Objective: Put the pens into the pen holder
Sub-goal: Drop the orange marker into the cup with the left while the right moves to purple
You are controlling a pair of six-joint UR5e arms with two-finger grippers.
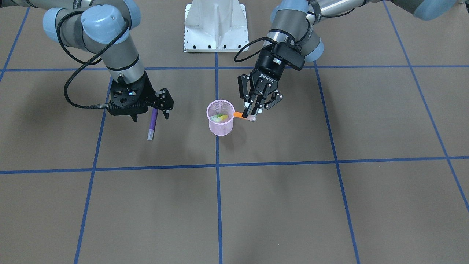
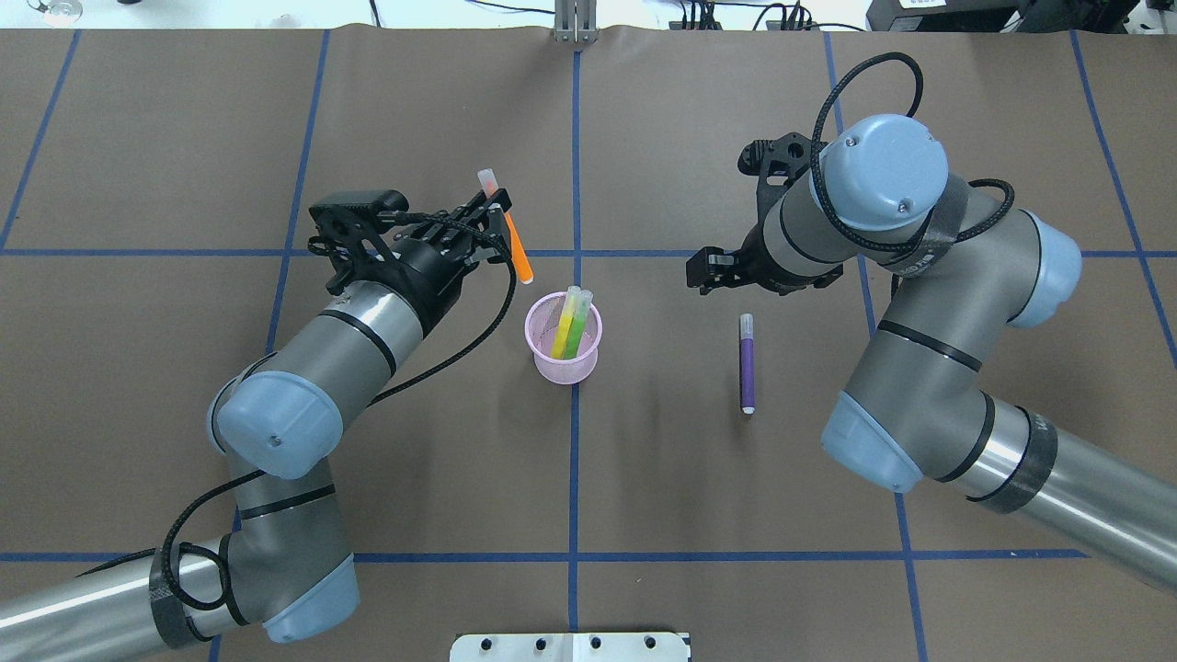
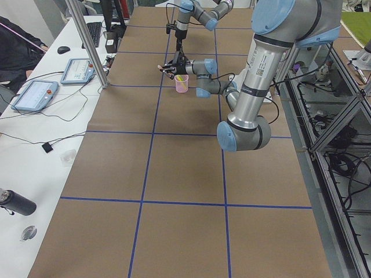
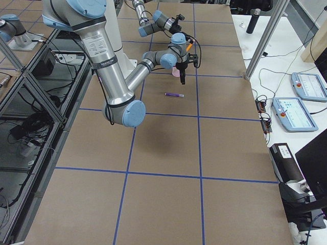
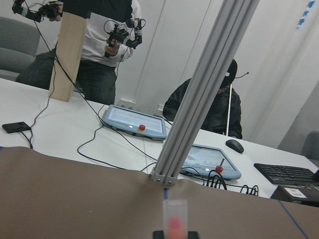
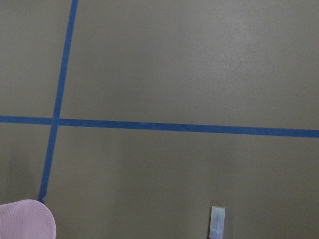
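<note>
The pink mesh pen holder (image 1: 220,129) (image 2: 561,370) stands upright at the table's middle, with the yellow pen (image 2: 561,331) and the green pen (image 2: 577,333) leaning inside it. My left gripper (image 1: 253,112) (image 2: 497,213) is shut on the orange pen (image 1: 239,115) (image 2: 518,248). The pen is tilted, cap up, with its lower tip just outside the holder's rim. Its cap (image 5: 175,216) shows in the left wrist view. The purple pen (image 1: 152,124) (image 2: 747,363) lies flat on the table. My right gripper (image 1: 163,106) (image 2: 713,271) hovers open above its cap end (image 6: 218,221), apart from it.
The white robot base (image 1: 216,25) (image 2: 570,646) stands behind the holder. Blue tape lines cross the brown table. Beyond the table's far edge there are an aluminium post (image 3: 87,40), teach pendants (image 4: 296,109), cables and operators.
</note>
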